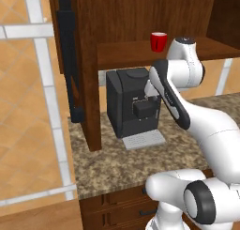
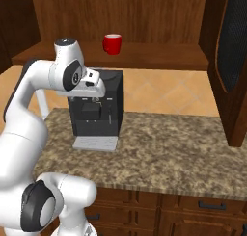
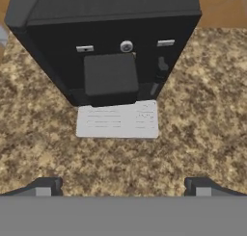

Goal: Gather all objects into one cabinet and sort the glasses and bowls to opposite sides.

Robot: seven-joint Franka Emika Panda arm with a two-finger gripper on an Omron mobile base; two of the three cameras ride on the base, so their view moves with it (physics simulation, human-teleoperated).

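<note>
Countertop [image 2: 183,148] of speckled granite carries the landmark: black coffee machine [image 2: 101,105], standing upright, with a pale grey drip tray [image 3: 118,119] at its front foot. Dark-wood shelf [image 2: 159,57] runs directly above the machine, along the wall. Tall dark cupboard [image 1: 79,60] with black vertical handle stands just left of the machine in the left base view. One red cup [image 1: 158,41] sits upright on the shelf, above the machine; contents not discernible. Gripper [image 3: 123,187] hangs over the counter before the machine, fingers spread wide, nothing between them.
</note>
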